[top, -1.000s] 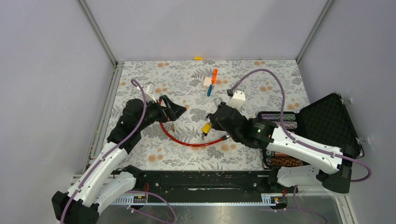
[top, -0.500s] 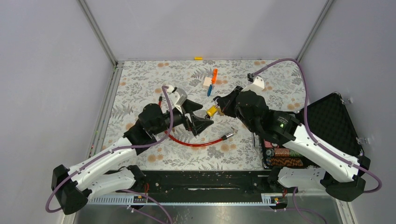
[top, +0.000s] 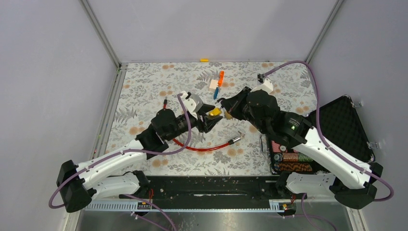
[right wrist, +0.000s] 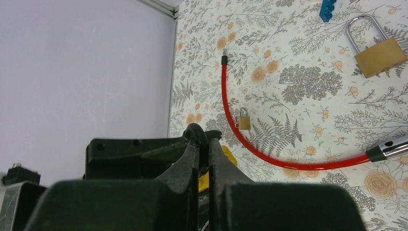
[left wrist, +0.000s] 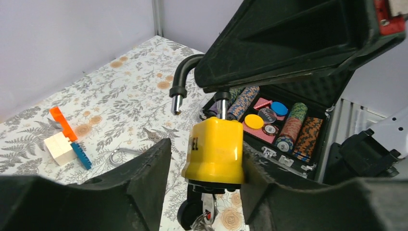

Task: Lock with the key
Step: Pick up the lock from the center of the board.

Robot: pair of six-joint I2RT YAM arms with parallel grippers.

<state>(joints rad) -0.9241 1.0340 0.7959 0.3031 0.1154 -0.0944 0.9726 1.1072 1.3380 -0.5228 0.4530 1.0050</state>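
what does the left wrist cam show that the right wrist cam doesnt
Left wrist only: the open case of poker chips, the orange and white blocks, the key hanging under the yellow padlock, and the left gripper straddling the padlock's body.
Right wrist only: the red cable and a small brass padlock beside it.
Both: the yellow padlock, its open shackle pinched by the right gripper, and the floral mat.

Cable: red curved plastic-coated cable [top: 204, 148] lying on the table.
Case: open black foam-lined case [top: 337, 125] holding striped poker chips [top: 288, 157].
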